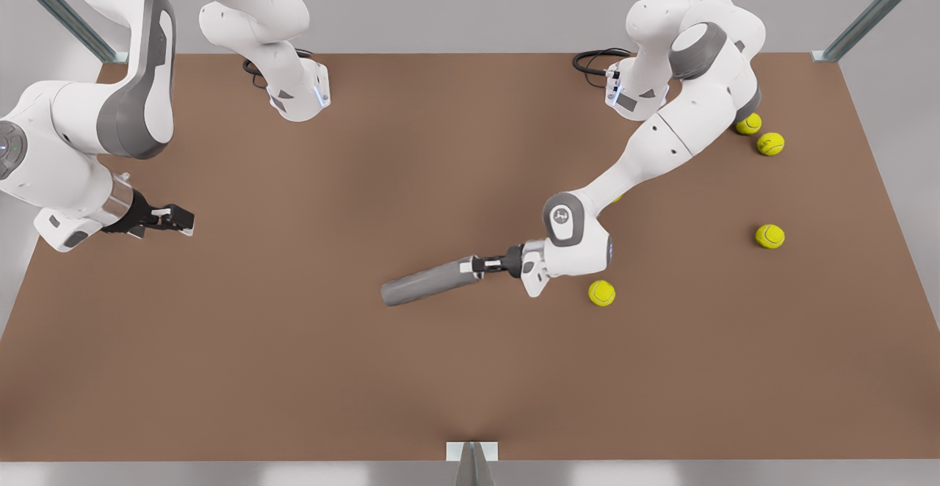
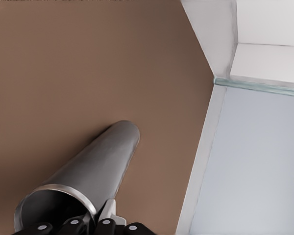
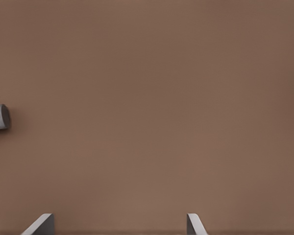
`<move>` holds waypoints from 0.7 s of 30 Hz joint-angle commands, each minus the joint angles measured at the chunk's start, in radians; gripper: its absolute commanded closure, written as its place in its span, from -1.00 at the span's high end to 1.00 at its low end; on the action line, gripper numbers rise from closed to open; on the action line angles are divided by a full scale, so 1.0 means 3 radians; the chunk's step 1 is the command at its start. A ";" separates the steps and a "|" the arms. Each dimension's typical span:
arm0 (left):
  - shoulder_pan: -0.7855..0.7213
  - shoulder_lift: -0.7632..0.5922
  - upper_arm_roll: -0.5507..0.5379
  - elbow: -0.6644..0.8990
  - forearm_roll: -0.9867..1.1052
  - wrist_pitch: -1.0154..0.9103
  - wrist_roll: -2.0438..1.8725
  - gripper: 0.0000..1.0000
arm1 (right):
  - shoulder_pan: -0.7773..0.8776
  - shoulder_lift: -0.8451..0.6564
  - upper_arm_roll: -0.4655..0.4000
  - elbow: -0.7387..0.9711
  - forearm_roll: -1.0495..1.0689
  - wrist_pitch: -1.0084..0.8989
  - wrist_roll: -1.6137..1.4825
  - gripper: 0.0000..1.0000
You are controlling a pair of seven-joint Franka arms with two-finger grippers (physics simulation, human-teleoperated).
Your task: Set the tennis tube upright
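Gripping the smooth grey tennis tube's rim, left hand.

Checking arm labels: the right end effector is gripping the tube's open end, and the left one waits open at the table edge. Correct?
Swapped. The left wrist view shows the left end effector at the tube's open end; in the front view it is the arm at the front view's right. The right end effector waits open over the table edge.

My two Franka arms: glossy white shells with grey joint bands, black cables coiled at both bases near the table's far edge. Each white hand carries a black gripper, left gripper, right gripper, with pale fingertip pads.
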 commanded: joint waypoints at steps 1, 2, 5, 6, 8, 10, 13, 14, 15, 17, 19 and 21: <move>0.0032 -0.0009 -0.0002 0.0001 0.0024 -0.0015 -0.0062 -0.57 | 0.0000 -0.0006 -0.0003 0.0002 0.0002 -0.0002 0.0009 1.00; 0.0057 -0.0060 -0.0002 -0.0004 0.0034 -0.0097 -0.0067 -0.57 | 0.0000 -0.0006 -0.0003 0.0007 0.0002 -0.0002 0.0004 1.00; 0.0175 -0.0290 0.0003 -0.0131 0.0045 -0.0230 -0.0092 -0.57 | 0.0000 -0.0006 -0.0003 0.0007 0.0002 -0.0002 0.0004 1.00; 0.0195 -0.0377 0.0003 -0.0167 0.0045 -0.0235 -0.0093 -0.57 | 0.0000 -0.0001 -0.0003 0.0007 0.0002 -0.0002 0.0009 1.00; 0.0231 -0.0510 0.0003 -0.0193 0.0325 -0.0281 -0.0296 -0.57 | 0.0000 -0.0001 -0.0003 0.0007 0.0002 -0.0002 0.0009 1.00; 0.0262 -0.0613 0.0034 -0.0173 0.0938 -0.0536 -0.0654 -0.57 | 0.0000 -0.0001 -0.0003 0.0017 0.0002 -0.0002 0.0009 1.00; 0.0277 -0.0787 0.0193 -0.0019 0.1828 -0.1262 -0.1186 -0.57 | -0.0005 -0.0011 -0.0008 0.0043 0.0002 -0.0002 0.0014 1.00; 0.0277 -0.0802 0.0193 0.0037 0.1972 -0.1385 -0.1319 -0.57 | -0.0005 -0.0011 -0.0008 0.0048 0.0002 -0.0002 0.0014 1.00; 0.0262 -0.0914 0.0218 0.0063 0.2115 -0.1528 -0.1524 -0.57 | -0.0005 -0.0011 -0.0008 0.0048 0.0002 -0.0002 0.0014 1.00; 0.0236 -0.0996 0.0346 0.0236 0.2345 -0.1957 -0.1642 -0.57 | 0.0000 -0.0011 -0.0008 0.0048 0.0002 -0.0002 0.0014 1.00; 0.0257 -0.1053 0.0356 0.0324 0.2530 -0.2152 -0.1795 -0.57 | 0.0000 -0.0011 -0.0008 0.0048 0.0002 -0.0002 0.0014 1.00; 0.0242 -0.1104 0.0356 0.0329 0.2785 -0.2305 -0.2015 -0.57 | 0.0000 -0.0006 -0.0008 0.0043 0.0002 -0.0002 0.0009 1.00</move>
